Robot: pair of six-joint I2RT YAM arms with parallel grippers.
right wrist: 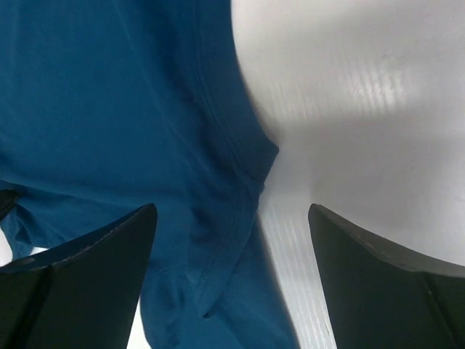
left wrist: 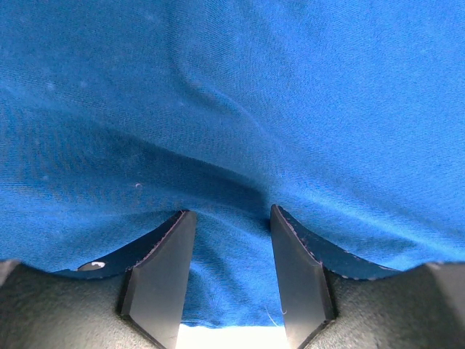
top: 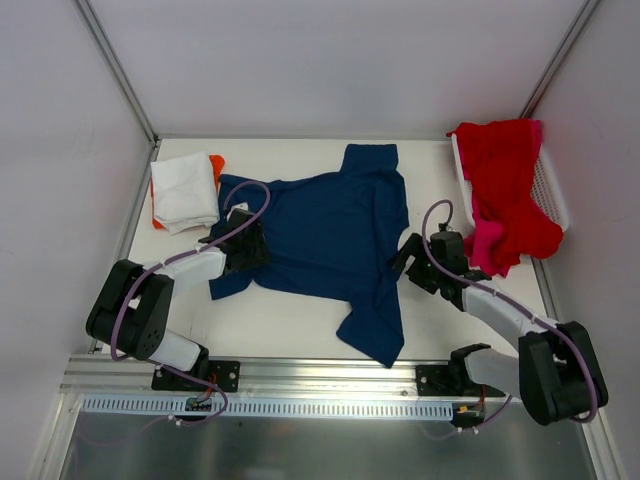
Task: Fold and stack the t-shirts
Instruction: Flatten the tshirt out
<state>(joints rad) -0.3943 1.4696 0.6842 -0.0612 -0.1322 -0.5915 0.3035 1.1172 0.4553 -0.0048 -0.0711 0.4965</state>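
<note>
A navy blue t-shirt [top: 330,230] lies spread on the white table [top: 300,325], with one part trailing toward the front edge. My left gripper [top: 247,247] rests on the shirt's left edge. In the left wrist view [left wrist: 227,212] its fingers are partly apart, with blue cloth [left wrist: 232,94] lying between them. My right gripper [top: 405,258] is wide open at the shirt's right edge. In the right wrist view [right wrist: 232,211] a hemmed edge of the shirt [right wrist: 109,109] lies between its fingers, beside bare table [right wrist: 363,109].
A folded white t-shirt [top: 185,190] lies on an orange one [top: 216,160] at the back left. A white mesh basket [top: 553,195] at the back right holds a red shirt [top: 505,180] and a pink one [top: 490,240] that spill over its side.
</note>
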